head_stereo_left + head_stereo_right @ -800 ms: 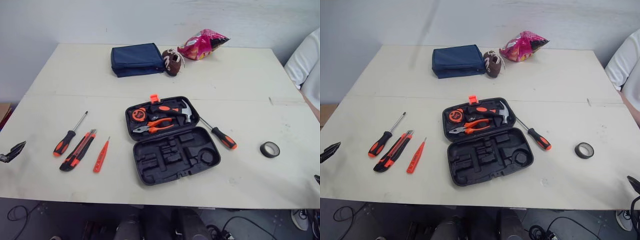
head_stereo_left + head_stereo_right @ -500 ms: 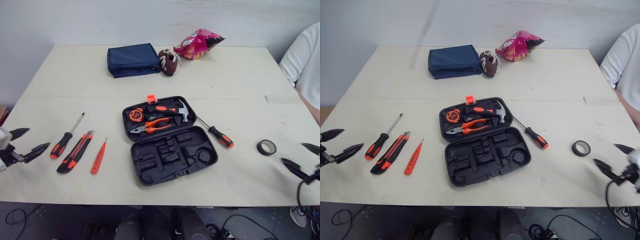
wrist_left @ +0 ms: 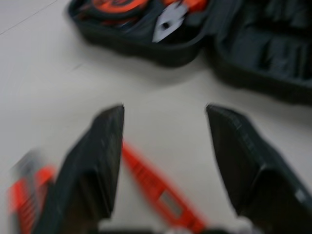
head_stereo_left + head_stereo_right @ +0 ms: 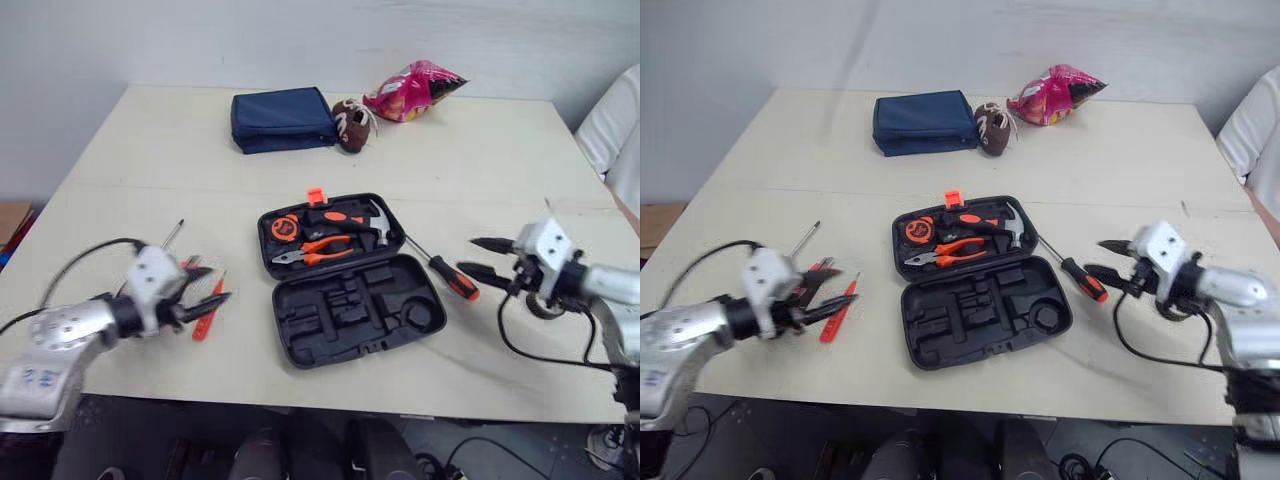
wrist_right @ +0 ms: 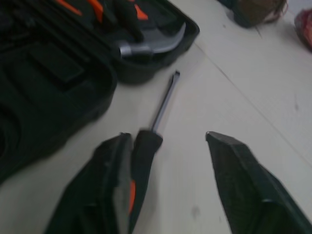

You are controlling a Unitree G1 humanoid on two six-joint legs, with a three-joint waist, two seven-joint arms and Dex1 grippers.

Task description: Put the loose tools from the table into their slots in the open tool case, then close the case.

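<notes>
The black tool case (image 4: 345, 290) lies open mid-table, its lid half holding a hammer (image 4: 365, 222), pliers (image 4: 318, 253) and a tape measure (image 4: 283, 228). Its tray half has bare slots. My left gripper (image 4: 212, 284) is open, low over the loose tools left of the case. The orange tester pen (image 3: 158, 190) lies between its fingers, untouched, with a utility knife and a screwdriver (image 4: 176, 231) partly hidden behind the hand. My right gripper (image 4: 470, 256) is open just right of the black-and-orange screwdriver (image 5: 158, 117), which lies beside the case.
A navy pouch (image 4: 283, 120), a small brown shoe (image 4: 350, 124) and a pink snack bag (image 4: 412, 90) lie at the table's far side. A person's white sleeve (image 4: 615, 125) is at the right edge. Bare table (image 4: 150, 150) stretches between the pouch and the tools.
Both arms have swung in from the table's side edges. The left gripper now hovers over the left tools, and the right has reached the screwdriver beside the case. The camera shifted slightly.
</notes>
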